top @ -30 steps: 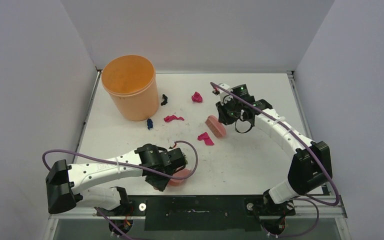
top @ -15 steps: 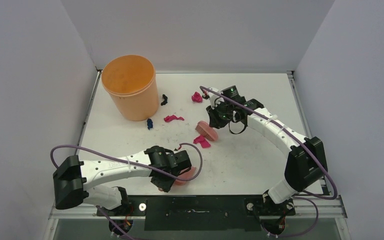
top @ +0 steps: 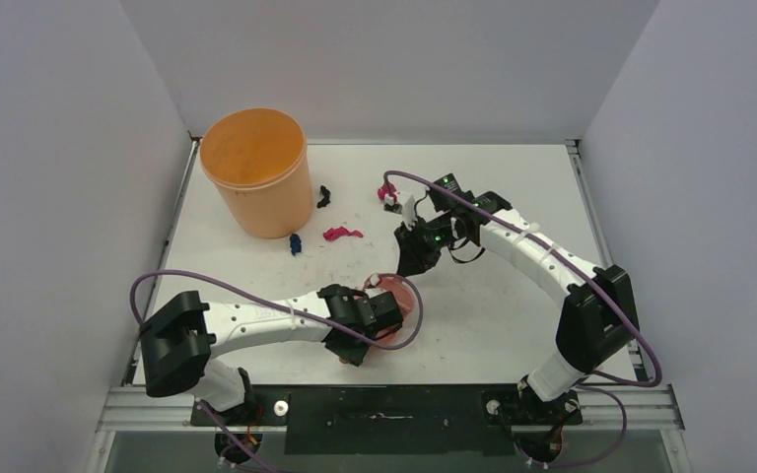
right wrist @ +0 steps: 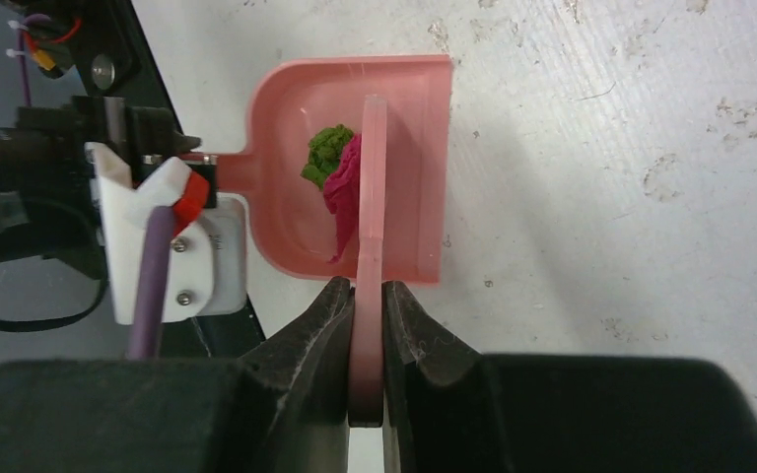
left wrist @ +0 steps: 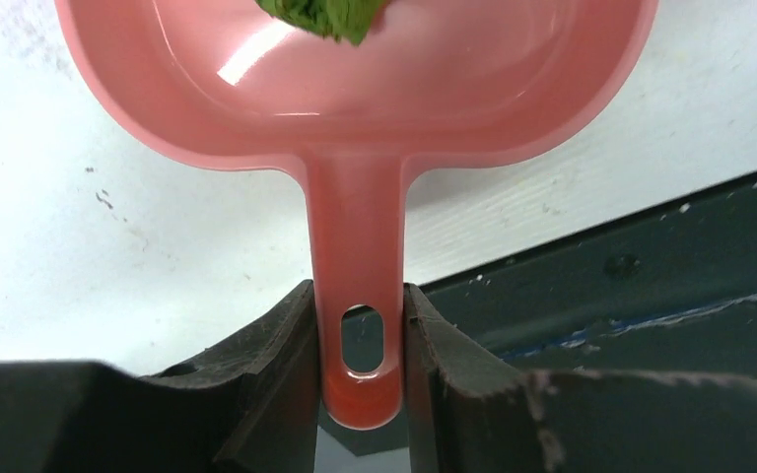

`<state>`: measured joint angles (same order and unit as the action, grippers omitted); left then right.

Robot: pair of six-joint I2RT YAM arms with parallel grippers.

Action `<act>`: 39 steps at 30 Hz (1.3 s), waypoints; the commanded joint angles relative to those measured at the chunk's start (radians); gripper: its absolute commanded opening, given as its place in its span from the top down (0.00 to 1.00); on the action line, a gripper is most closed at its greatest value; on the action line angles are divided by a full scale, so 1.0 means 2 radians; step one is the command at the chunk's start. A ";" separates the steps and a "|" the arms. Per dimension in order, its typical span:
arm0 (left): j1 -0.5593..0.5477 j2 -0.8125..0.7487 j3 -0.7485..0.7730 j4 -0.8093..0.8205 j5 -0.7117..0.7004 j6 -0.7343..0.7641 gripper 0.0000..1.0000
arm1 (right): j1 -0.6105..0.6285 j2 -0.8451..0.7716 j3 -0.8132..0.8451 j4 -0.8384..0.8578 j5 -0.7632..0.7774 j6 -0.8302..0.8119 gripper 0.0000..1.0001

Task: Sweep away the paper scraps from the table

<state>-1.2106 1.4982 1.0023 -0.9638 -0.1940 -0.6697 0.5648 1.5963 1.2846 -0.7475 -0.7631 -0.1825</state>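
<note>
Both arms have closed in on each other since a second ago. The right hand [right wrist: 367, 296] has dragged the brush [right wrist: 369, 187] toward the near edge, and the left hand [left wrist: 360, 335] has slid the dustpan [right wrist: 426, 128] rightward to meet it. The magenta scrap [right wrist: 343, 187] that lay loose between them now sits inside the pan, touching a crumpled green scrap [right wrist: 323, 153].

The dustpan is glossy pink plastic, a shallow rounded scoop with a straight front lip and a flat handle pierced by an oval slot. The left hand's fingers pinch that handle from both sides. The brush, the same pink, shows edge-on as a thin slab standing across the pan, between the scraps and the open lip; the right hand is clamped on its back.

Other paper scraps rest on the white, scuffed counter [top: 498, 320]: a ragged magenta strip [top: 342, 234], a magenta wad [top: 387, 189] by the right arm's cable, and a black bit [top: 324, 196] and a dark blue bit [top: 296, 242], both near the tall, smooth orange bucket [top: 254, 169].
</note>
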 commanded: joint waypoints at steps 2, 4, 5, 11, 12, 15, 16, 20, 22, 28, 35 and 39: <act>-0.004 -0.023 -0.019 0.089 -0.056 -0.028 1.00 | -0.025 -0.026 0.103 -0.096 -0.017 -0.060 0.95; -0.007 -0.049 -0.048 0.128 -0.080 -0.042 1.00 | -0.029 -0.026 0.133 -0.130 -0.004 -0.084 0.95; -0.009 -0.063 -0.064 0.150 -0.090 -0.045 1.00 | -0.030 -0.025 0.146 -0.144 -0.003 -0.098 0.95; -0.013 -0.132 -0.143 0.233 -0.127 -0.068 1.00 | -0.048 -0.025 0.198 -0.149 0.014 -0.120 0.95; -0.013 -0.141 -0.148 0.232 -0.129 -0.074 1.00 | -0.050 -0.025 0.202 -0.135 0.027 -0.117 0.95; -0.013 -0.164 -0.158 0.218 -0.126 -0.085 1.00 | -0.040 -0.036 0.188 -0.051 0.146 -0.098 0.95; -0.013 -0.168 -0.158 0.207 -0.125 -0.091 1.00 | -0.034 -0.044 0.171 -0.007 0.204 -0.093 0.95; -0.013 -0.180 -0.155 0.156 -0.122 -0.122 1.00 | -0.027 -0.051 0.124 0.131 0.325 -0.117 0.95; -0.013 -0.184 -0.152 0.130 -0.115 -0.137 1.00 | -0.024 -0.029 0.134 0.159 0.356 -0.122 0.95; -0.012 -0.192 -0.137 0.049 -0.122 -0.164 1.00 | 0.001 0.071 0.178 0.219 0.440 -0.166 0.95; 0.008 -0.186 -0.130 0.014 -0.107 -0.157 1.00 | 0.032 0.218 0.272 0.235 0.486 -0.199 0.95; 0.045 -0.192 -0.140 0.038 -0.054 -0.131 1.00 | 0.058 0.271 0.310 0.204 0.484 -0.203 0.95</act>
<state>-1.1763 1.1370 0.6987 -0.9020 -0.3840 -0.9718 0.6315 2.1021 1.8149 -0.3439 0.1463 -0.5549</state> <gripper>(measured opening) 0.287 0.135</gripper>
